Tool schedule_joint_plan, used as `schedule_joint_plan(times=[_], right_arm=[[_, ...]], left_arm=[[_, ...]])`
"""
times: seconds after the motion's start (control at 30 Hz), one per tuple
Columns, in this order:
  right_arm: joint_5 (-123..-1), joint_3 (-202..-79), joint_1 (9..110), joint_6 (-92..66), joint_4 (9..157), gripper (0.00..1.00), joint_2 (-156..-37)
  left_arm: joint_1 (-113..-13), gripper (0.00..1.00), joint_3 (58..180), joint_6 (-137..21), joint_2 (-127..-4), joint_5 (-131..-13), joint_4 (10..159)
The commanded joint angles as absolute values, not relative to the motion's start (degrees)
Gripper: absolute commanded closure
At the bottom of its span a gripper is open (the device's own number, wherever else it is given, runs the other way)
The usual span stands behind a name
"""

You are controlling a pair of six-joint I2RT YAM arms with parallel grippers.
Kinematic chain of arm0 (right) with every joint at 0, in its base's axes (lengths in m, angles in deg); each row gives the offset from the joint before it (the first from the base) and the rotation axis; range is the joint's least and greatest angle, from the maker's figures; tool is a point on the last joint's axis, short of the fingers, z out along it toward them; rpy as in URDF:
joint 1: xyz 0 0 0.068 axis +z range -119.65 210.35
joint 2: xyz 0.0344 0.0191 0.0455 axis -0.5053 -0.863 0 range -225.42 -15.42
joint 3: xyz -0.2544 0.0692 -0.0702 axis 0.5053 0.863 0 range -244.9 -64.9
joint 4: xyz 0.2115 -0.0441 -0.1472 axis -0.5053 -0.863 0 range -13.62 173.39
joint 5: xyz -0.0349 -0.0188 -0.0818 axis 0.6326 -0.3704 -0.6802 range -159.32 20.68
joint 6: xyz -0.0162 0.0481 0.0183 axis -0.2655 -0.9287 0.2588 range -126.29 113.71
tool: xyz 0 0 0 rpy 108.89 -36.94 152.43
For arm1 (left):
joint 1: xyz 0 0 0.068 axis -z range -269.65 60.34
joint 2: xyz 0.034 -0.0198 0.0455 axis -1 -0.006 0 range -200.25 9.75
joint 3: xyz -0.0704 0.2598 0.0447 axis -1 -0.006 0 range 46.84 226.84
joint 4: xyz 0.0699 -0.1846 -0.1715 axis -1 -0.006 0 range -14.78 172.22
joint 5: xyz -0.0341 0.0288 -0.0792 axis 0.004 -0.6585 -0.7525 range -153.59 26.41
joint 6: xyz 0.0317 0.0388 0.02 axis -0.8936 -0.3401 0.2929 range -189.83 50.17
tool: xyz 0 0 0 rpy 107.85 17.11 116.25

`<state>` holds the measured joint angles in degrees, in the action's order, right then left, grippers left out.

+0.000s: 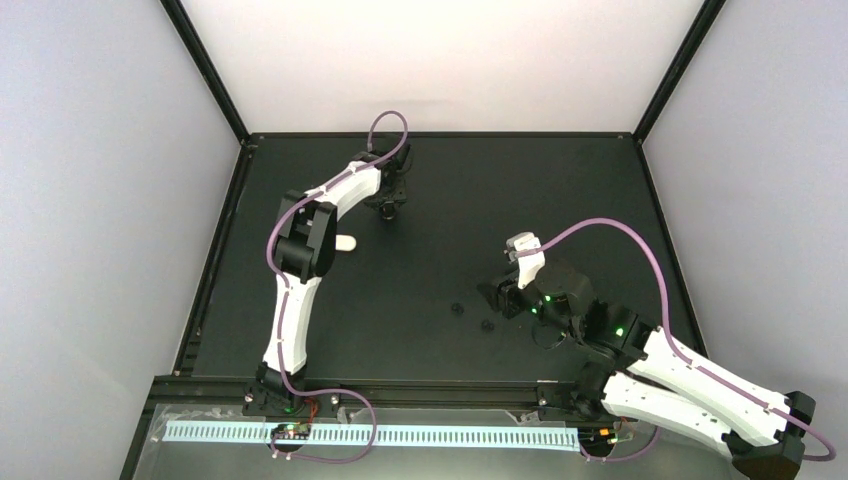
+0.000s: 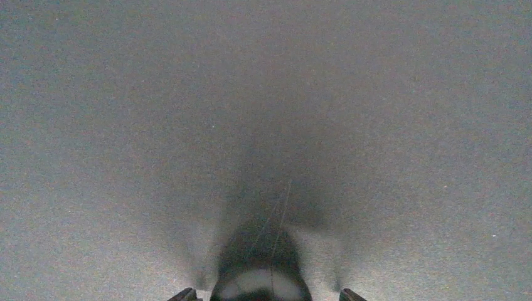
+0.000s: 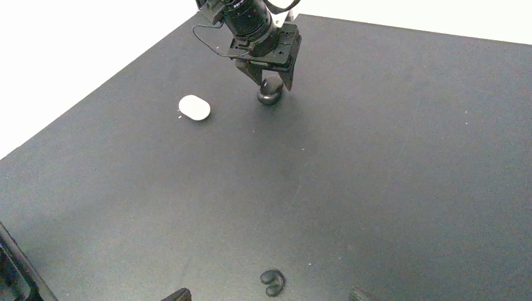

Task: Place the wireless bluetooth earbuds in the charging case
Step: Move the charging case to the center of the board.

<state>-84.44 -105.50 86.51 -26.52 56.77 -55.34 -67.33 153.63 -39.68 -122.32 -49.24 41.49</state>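
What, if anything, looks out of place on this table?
Nothing is spilled or broken. Two black earbuds lie loose on the table, well away from the black case at the left pincer and from the white case.

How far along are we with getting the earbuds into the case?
Nothing looks done: black earbuds lie loose on the table by the open right gripper. In hand: the left gripper straddles the black case, gaps showing either side. The white case sits apart, untouched. Left: gripping, and every insertion; no white buds are visible.
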Motion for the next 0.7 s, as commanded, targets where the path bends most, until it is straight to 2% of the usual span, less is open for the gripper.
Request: schedule_joint_plan(times=[0.0, 0.3, 0.4, 0.67], right_arm=[[-85.97, -107.00, 86.25, -25.87, 55.78, 0.35, -54.68], [-86.08, -107.60, 86.25, -26.50, 56.01, 0.35, -55.59], [-85.95, -107.84, 86.25, -26.51, 56.26, 0.35, -55.80], [-86.59, -107.07, 86.25, -26.56, 58.86, 0.35, -55.87]], left_arm=[[-67.09, 0.44, 155.75, -38.91, -124.13, -48.77, 38.92], [-66.85, 0.57, 149.86, -37.54, -120.53, -48.73, 41.46], [-66.43, 0.59, 145.76, -36.77, -117.37, -48.70, 42.81], [-62.13, 0.60, 123.16, -30.81, -101.36, -50.51, 50.24]])
